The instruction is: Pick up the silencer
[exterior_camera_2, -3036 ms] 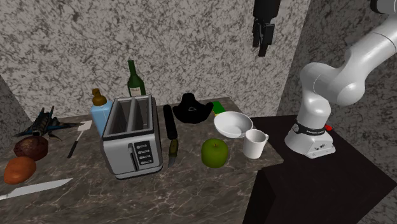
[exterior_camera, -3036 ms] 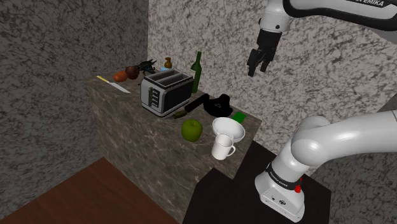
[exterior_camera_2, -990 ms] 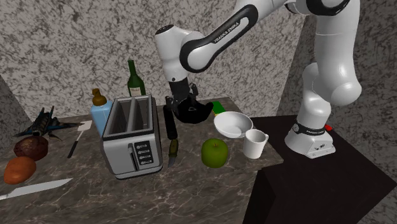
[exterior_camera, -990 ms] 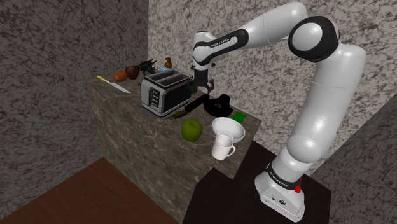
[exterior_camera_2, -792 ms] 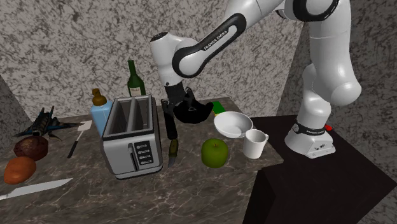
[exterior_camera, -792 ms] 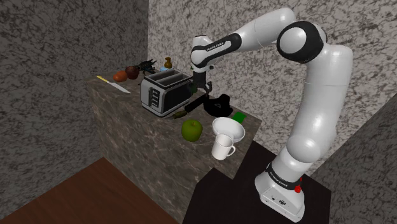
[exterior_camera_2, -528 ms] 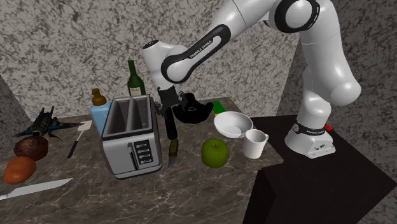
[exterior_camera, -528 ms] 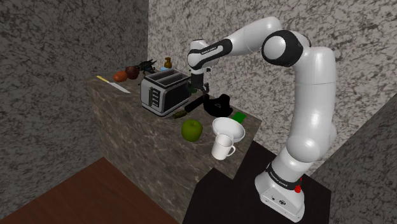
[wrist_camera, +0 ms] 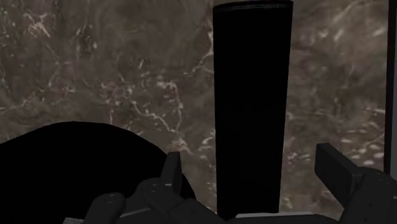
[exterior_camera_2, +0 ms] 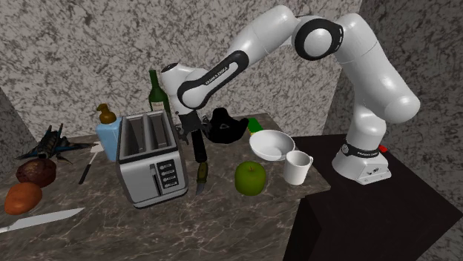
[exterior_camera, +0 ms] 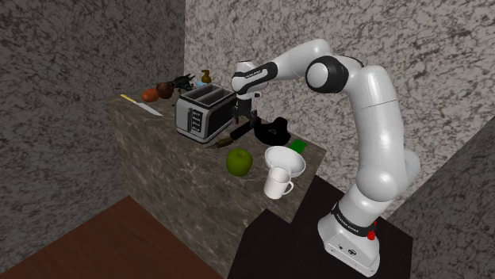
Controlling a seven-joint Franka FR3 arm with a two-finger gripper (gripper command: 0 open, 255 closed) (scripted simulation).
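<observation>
Containers first. The white bowl (exterior_camera_2: 271, 143) sits at the right end of the marble surface (exterior_camera_2: 237, 216), and its inside shows plain white. The white mug (exterior_camera_2: 297, 167) stands upright just in front of it, mouth up and handle away from the apple (exterior_camera_2: 251, 178). The silver toaster (exterior_camera_2: 148, 157) shows two dark slots on top. A green wine bottle (exterior_camera_2: 156, 92) stands upright at the far side behind it.

Now the silencer (exterior_camera_2: 199, 147). It's a black cylinder lying flat on the surface, just right of the toaster in the second exterior view, between the toaster and a black hat (exterior_camera_2: 227, 126). A small olive-handled knife (exterior_camera_2: 201, 176) lies at its near end.

My end effector (exterior_camera_2: 189, 127) is down over the silencer's far end, close beside the toaster's right wall. In the shoulder view the end effector (exterior_camera: 242, 120) hangs between the toaster (exterior_camera: 202, 113) and the hat (exterior_camera: 274, 128), and the silencer (exterior_camera: 236, 135) pokes out below it toward the near edge.

The wrist view gives me what the outer cameras can't settle. The silencer (wrist_camera: 251, 108) runs straight up the middle of the end effector (wrist_camera: 249, 153), and the fingers (wrist_camera: 336, 167) are spread wide, one on each side. Marble shows in the gap on both sides, so they straddle it without touching and nothing is gripped.
</observation>
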